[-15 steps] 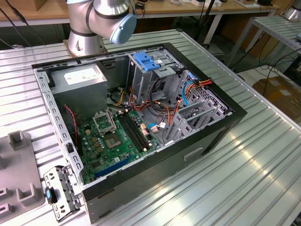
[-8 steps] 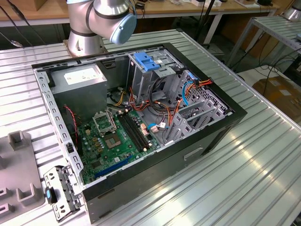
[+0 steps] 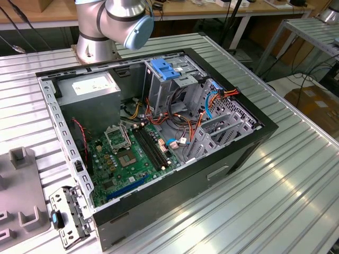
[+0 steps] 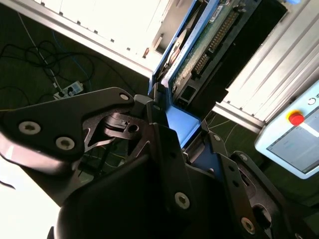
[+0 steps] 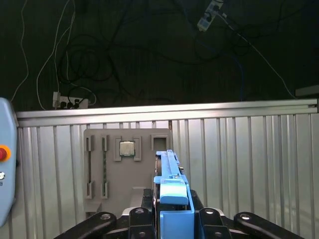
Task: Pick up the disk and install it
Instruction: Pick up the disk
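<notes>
Disk (image 5: 171, 172) gripped in the hand (image 5: 172, 211), held clear of the tabletop (image 5: 249, 159).
The hand is closed on one end of the disk across its flat faces, probably to leave the rest free for sliding into a bay. The disk stands on edge, with its long axis running straight out from the hand toward the grey tray (image 5: 107, 149) near the tabletop's edge.
</notes>
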Available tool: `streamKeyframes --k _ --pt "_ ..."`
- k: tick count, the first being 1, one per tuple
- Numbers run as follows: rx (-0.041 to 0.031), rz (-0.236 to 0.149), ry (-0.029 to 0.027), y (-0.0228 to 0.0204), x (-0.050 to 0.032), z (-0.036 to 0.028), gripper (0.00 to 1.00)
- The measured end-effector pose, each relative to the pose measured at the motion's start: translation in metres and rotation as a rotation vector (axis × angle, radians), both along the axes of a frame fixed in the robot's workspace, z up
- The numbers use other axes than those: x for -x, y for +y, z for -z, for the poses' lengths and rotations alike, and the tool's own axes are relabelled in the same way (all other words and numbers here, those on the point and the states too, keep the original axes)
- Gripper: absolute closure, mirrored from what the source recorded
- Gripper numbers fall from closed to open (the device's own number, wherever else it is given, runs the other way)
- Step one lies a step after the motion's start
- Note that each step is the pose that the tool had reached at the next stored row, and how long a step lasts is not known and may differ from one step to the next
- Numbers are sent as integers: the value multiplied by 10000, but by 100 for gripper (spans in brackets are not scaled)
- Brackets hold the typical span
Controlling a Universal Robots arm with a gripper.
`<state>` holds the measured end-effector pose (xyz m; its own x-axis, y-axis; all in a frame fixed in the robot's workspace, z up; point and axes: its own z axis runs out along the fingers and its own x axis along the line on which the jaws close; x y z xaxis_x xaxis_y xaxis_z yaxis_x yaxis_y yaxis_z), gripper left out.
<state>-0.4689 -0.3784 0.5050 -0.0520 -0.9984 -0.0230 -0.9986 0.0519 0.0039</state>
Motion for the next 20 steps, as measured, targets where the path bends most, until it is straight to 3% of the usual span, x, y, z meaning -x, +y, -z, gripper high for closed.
streamKeyframes --k 20 --pt "0 0 1 0 -122 -1 63"
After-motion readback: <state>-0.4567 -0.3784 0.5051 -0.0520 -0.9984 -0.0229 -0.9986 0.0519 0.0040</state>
